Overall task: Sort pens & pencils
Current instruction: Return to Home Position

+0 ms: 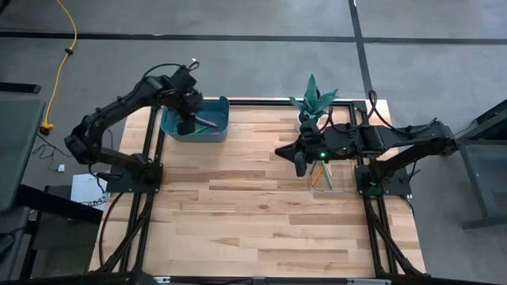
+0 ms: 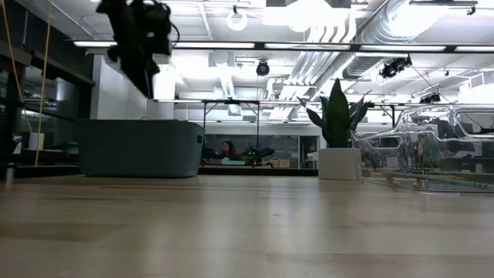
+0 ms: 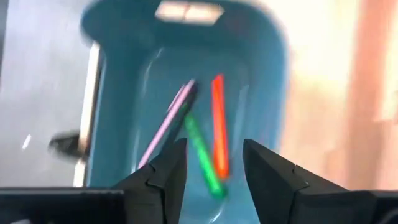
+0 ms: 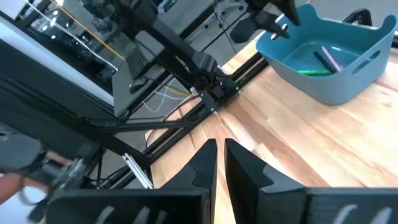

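While my left gripper hangs over the bin with its fingers parted and nothing between them, the sorting looks done. I judge the step in hand to be the retreat to rest. On the bin floor lie a pink pen, a green pen and a red-orange pen, the red-orange one just beside the other two. My right gripper hovers over the table beside the clear tray, its fingers pressed nearly together on nothing. The pencils lie in that tray, near the plant.

Next, I reckon, the left arm must rise before it swings back, so its fingers clear the bin wall. The right arm must draw away without brushing tray or plant.

I find the black pen hard to pick out; a dark streak along the pink pen may be it. I cannot count the pencils, since the right arm covers part of the tray. From table height the bin wall hides everything inside, and the right gripper does not show.
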`<action>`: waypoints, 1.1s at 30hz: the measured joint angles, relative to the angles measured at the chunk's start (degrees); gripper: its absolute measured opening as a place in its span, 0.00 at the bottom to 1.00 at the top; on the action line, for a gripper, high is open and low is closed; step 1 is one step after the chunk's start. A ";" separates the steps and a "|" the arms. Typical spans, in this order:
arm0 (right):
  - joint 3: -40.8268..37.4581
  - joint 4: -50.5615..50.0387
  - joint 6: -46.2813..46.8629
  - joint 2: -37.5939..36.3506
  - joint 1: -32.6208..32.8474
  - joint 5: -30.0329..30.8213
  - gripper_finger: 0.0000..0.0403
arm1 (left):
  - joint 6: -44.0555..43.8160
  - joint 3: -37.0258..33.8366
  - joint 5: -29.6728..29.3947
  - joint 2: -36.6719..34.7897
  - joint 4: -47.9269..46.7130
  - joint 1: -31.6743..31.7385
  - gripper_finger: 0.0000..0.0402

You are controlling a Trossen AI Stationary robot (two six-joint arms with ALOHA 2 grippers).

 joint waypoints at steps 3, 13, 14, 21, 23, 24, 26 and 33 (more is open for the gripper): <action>0.00 1.03 0.00 0.00 0.00 0.87 0.05 | 1.05 0.00 5.98 -4.59 -0.01 -0.74 0.36; 0.00 2.16 1.67 0.06 -0.26 2.62 0.05 | -11.31 -8.20 7.01 -23.19 18.99 -16.12 0.36; 0.00 2.20 2.06 0.09 -0.26 2.62 0.05 | -13.12 -9.96 6.48 -24.91 21.60 -17.58 0.36; 0.00 2.69 4.35 1.09 -0.26 2.54 0.05 | -24.24 -23.62 8.40 -33.80 43.89 -25.59 0.36; 0.00 2.56 4.47 1.20 -0.26 2.15 0.05 | -26.46 -27.71 9.12 -35.57 52.85 -27.85 0.36; 0.00 2.62 4.50 1.20 -0.26 2.14 0.05 | -27.34 -29.71 9.15 -36.31 57.08 -28.90 0.36; 0.00 2.91 5.42 1.20 -0.26 2.03 0.05 | -29.15 -33.81 7.47 -37.72 64.62 -30.69 0.36; 0.00 3.76 8.98 1.25 -0.25 1.31 0.05 | -34.02 -45.60 3.30 -41.95 81.22 -34.93 0.36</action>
